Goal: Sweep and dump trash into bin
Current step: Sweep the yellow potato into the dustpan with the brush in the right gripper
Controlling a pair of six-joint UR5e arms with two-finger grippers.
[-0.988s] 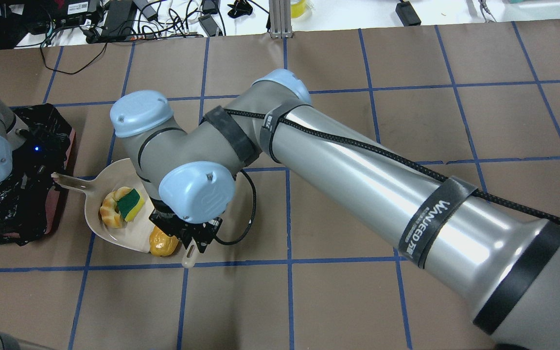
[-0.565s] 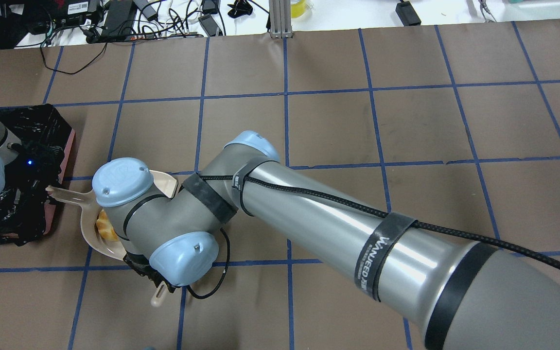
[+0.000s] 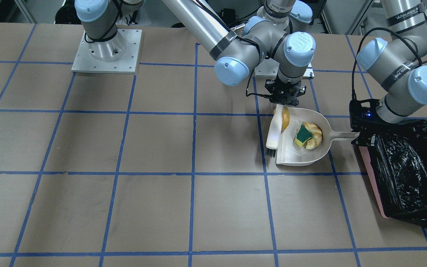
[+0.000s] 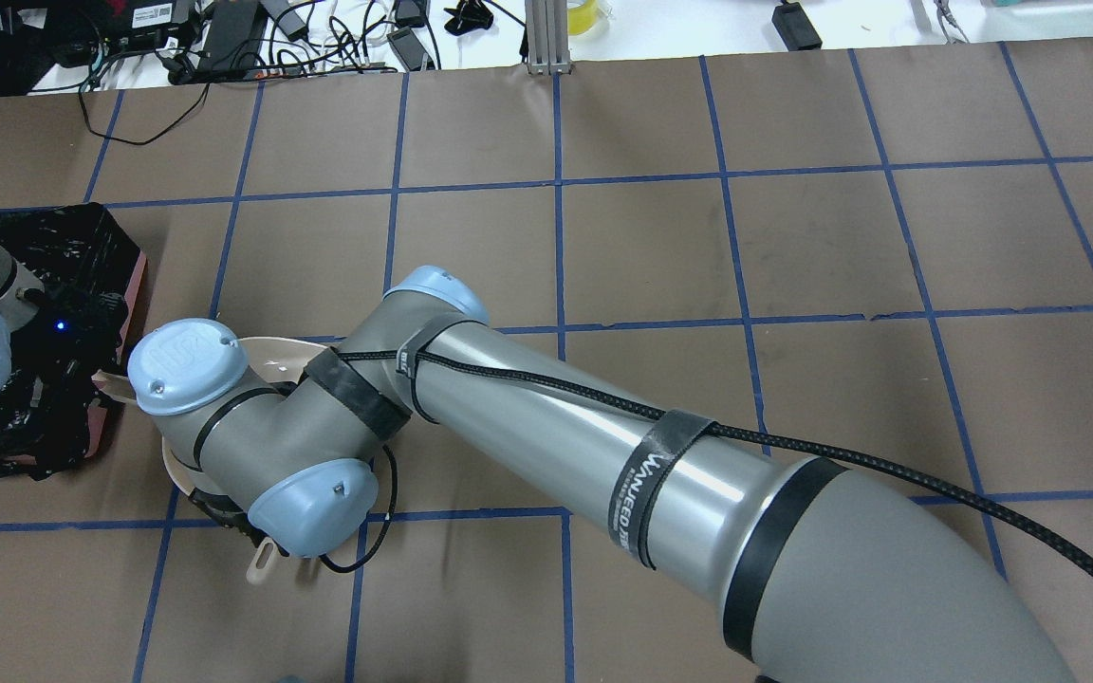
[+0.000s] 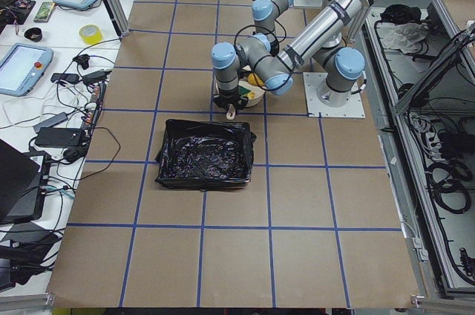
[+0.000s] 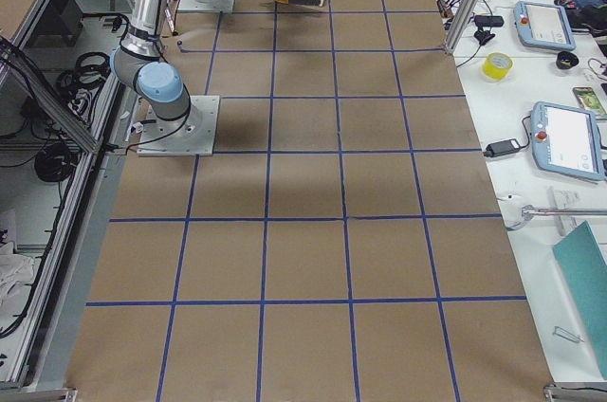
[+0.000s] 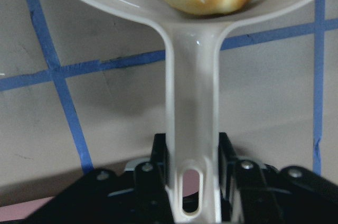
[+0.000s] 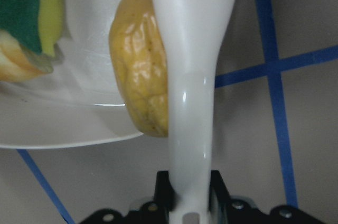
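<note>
**Both tools clamped; trash at the dustpan, bin alongside**

The left tool (image 7: 193,168) is closed tight on the handle end of the beige dustpan (image 3: 294,155), with one finger on either side. The right tool (image 8: 190,195) is likewise clamped on the white brush (image 3: 275,128). The brush lies along the dustpan's open mouth, its dark bristles at the end away from the tool.

The curved bread piece (image 3: 315,136) lies inside the dustpan towards the handle, and the green-and-yellow sponge wedge (image 3: 302,135) rests on top of it. The yellow-orange lump (image 8: 140,71) sits at the dustpan's lip, touching the brush handle.

The bin (image 3: 367,167), pinkish and lined with a crinkled black bag (image 3: 410,174), stands on the table (image 3: 161,141) just beside the dustpan's handle end, on the robot's left. The left tool is at the bin's near edge. In the overhead view the right arm covers most of the dustpan and all the trash.
</note>
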